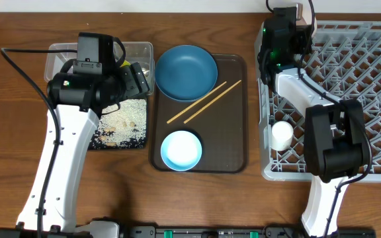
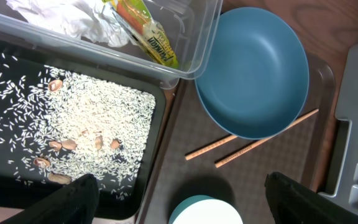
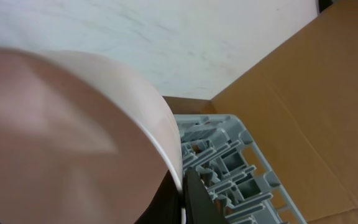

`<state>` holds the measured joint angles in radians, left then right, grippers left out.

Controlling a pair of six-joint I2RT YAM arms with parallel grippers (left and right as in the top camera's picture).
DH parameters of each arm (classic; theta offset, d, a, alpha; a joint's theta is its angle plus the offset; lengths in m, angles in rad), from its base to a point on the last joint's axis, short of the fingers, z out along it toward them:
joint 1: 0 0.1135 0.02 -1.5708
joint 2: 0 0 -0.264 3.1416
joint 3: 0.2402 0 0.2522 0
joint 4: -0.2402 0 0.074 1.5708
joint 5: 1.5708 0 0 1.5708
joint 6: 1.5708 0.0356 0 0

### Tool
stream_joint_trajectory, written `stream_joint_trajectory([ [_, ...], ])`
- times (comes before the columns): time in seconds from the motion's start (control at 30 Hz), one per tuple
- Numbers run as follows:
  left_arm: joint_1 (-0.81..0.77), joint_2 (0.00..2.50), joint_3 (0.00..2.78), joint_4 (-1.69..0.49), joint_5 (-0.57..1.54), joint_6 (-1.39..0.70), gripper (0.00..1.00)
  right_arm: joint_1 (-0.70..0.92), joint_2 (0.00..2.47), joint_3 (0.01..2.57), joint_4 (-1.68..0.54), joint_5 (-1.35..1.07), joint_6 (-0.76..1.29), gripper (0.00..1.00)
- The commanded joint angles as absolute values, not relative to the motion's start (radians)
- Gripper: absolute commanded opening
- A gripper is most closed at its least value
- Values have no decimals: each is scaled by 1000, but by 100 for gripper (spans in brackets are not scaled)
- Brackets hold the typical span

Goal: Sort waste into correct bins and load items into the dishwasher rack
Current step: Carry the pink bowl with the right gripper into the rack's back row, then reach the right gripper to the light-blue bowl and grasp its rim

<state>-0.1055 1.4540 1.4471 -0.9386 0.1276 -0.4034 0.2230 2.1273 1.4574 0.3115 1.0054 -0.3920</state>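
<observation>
Right hand (image 3: 183, 204) is clamping the stiff, likely slippery cream bowl (image 3: 73, 143) by its rim over the dishwasher rack (image 3: 232, 165).

I see dark blue bowl (image 1: 186, 71), light blue bowl (image 1: 181, 150), cream bowl (image 3: 61, 143), grey lattice rack (image 1: 369, 59), white rice (image 2: 104, 112) speckling black tray (image 2: 158, 144)

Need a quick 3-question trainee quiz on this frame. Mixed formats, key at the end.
1. True or false: the chopsticks lie in the dishwasher rack.
2. Where is the snack wrapper? A) clear tub B) black tray C) dishwasher rack
3. Fill in: the right gripper has its jaws on the ___ bowl.
Key: 1 false, they lie on the brown tray. 2 A. 3 cream; it is the cream bowl.
</observation>
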Motion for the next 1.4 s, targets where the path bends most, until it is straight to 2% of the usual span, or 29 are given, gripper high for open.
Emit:
stream_joint_trajectory([
  [0.0, -101, 1457, 1444, -942, 119, -397, 88, 244, 2158, 1460, 302, 987, -398, 1],
  [0.23, -101, 1457, 1444, -942, 119, -397, 88, 284, 2158, 1460, 265, 987, -398, 1],
  [0.3, -101, 1457, 1444, -942, 119, -397, 88, 295, 2158, 1460, 242, 987, -398, 5],
  [0.33, -101, 1457, 1444, -942, 119, -397, 88, 299, 2158, 1460, 229, 987, -398, 11],
  [0.43, -101, 1457, 1444, -942, 119, -397, 88, 311, 2158, 1460, 173, 987, -398, 47],
  [0.57, -101, 1457, 1444, -942, 119, -397, 88, 336, 2158, 1460, 130, 995, -398, 74],
  [0.63, -101, 1457, 1444, -942, 119, -397, 88, 350, 2151, 1460, 131, 999, -398, 93],
  [0.67, -101, 1457, 1444, -942, 119, -397, 88, 357, 2143, 1460, 132, 998, -397, 99],
  [0.97, -101, 1457, 1444, -942, 119, -397, 88, 375, 1980, 1460, 136, 998, -397, 99],
  [1.1, -101, 1457, 1444, -942, 119, -397, 88, 379, 1872, 1460, 66, 963, -326, 99],
  [1.23, -101, 1457, 1444, -942, 119, -397, 88, 406, 1766, 1460, -241, 689, -154, 99],
  [1.37, -101, 1457, 1444, -942, 119, -397, 88, 438, 1702, 1460, -542, 233, 75, 99],
])
